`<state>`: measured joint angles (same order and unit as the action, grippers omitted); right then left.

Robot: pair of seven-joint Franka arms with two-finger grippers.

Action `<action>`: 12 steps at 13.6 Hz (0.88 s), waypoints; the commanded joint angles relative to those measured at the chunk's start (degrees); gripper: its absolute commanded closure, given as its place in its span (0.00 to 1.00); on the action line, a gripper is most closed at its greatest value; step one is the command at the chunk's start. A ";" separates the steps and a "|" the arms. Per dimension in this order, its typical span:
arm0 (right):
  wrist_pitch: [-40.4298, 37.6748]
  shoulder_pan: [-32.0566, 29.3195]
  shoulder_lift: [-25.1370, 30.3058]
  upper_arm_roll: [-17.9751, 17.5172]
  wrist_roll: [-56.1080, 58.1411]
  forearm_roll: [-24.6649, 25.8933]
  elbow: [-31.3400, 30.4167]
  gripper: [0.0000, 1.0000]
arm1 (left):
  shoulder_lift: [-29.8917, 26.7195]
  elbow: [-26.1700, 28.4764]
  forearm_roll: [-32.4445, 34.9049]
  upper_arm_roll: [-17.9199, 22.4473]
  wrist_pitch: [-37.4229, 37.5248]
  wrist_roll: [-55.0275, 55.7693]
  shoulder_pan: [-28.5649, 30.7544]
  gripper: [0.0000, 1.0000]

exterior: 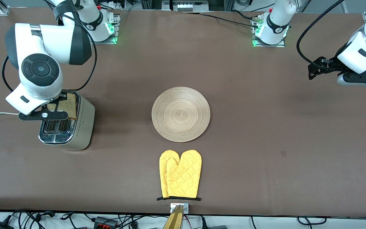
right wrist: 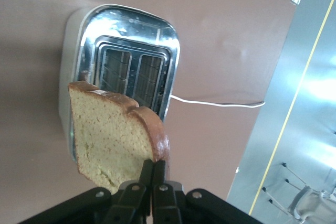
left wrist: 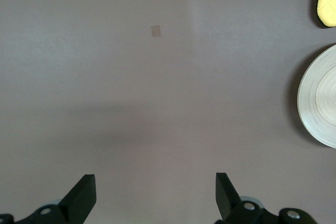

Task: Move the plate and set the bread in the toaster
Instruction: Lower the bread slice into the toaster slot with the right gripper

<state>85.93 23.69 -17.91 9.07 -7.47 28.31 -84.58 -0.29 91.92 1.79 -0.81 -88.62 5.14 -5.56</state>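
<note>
Yellow oven mitt (exterior: 180, 174) is lying nearest the front camera, at the table (exterior: 265, 127) edge. Just farther in, the plate (exterior: 180, 114) is sitting mid-table with nothing on it.

Toward the right arm's end, the toaster (exterior: 67, 127) is standing with slots up — white cord (right wrist: 218, 103) trailing off it. The right gripper (right wrist: 153, 174) is hanging over the toaster, fingers pinching the bread (right wrist: 113, 135) by its crust edge, slice tilted above the slots.

The left gripper (left wrist: 155, 195) is waiting over bare table toward the left arm's end — fingers standing wide apart, holding nothing.
</note>
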 commanded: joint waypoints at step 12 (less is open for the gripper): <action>2.03 -1.36 -4.07 0.16 -0.61 5.52 -0.24 1.00 | -0.32 -0.52 -0.47 -0.07 0.73 0.14 0.12 0.00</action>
<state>86.61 22.46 -21.67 9.41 -7.13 32.50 -84.86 -0.29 91.92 1.79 -0.81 -88.61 5.14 -5.56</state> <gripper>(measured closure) 0.974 0.000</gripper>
